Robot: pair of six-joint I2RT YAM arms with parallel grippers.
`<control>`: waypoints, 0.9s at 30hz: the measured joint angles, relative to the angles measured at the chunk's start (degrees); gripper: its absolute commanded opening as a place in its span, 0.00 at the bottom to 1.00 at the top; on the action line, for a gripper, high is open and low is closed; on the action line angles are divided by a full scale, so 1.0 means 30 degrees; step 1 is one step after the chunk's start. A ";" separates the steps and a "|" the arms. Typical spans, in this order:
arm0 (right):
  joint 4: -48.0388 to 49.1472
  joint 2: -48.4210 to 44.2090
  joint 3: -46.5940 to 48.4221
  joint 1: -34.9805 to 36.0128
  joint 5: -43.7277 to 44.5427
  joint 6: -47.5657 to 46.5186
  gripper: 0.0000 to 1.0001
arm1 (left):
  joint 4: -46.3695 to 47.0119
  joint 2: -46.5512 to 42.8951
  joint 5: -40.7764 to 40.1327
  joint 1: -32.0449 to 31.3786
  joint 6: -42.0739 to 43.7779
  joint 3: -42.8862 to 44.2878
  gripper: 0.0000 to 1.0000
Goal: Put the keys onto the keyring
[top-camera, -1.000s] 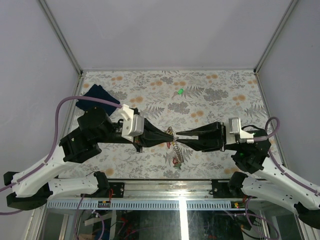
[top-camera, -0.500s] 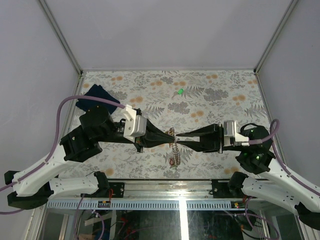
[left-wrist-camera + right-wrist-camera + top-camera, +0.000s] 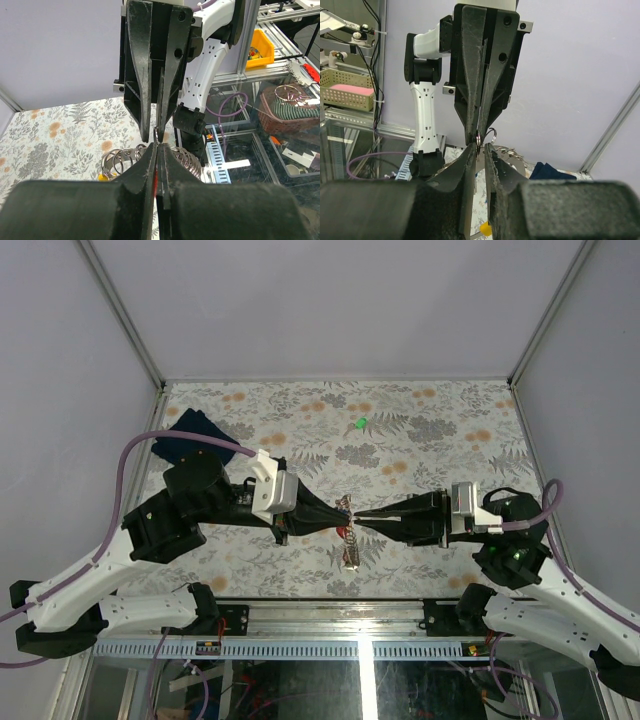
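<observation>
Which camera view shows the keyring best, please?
The right wrist view: the keyring shows as silvery loops against the plain wall, right at the grip. The left wrist view shows its loops half hidden behind the left tool. The top view shows only a tiny glint with a chain hanging below.

Keyring (image 3: 346, 508) lifted mid-table, chain with tagged keys (image 3: 350, 558) hanging below; green key (image 3: 359, 423) lying apart, farther back.

Soft, even light, faint shadows; left gripper (image 3: 157, 146) slightly blurred up close.
</observation>
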 measured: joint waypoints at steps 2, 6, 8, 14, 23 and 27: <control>0.0044 -0.0066 0.0000 0.0000 0.0000 0.0007 0.18 | -0.0015 0.0007 0.0015 0.0000 0.0000 0.0000 0.00; 0.0321 -0.0073 0.0000 0.0000 -0.0007 0.0058 0.18 | -0.0073 0.0015 0.0015 0.0000 0.0000 0.0000 0.00; 0.0357 -0.0073 0.0000 0.0000 -0.0015 0.0073 0.18 | -0.0095 0.0022 0.0007 0.0000 0.0000 0.0000 0.00; 0.0423 -0.0066 0.0000 0.0000 -0.0036 0.0153 0.21 | -0.0117 0.0087 0.0007 0.0000 0.0000 0.0007 0.00; 0.0415 0.0109 -0.0015 0.0000 -0.0335 0.0204 0.17 | -0.0117 0.0095 0.0007 0.0000 0.0000 0.0182 0.00; 0.0415 0.0131 -0.0015 0.0000 -0.0415 0.0204 0.09 | -0.0124 0.0117 0.0007 0.0000 0.0000 0.0182 0.00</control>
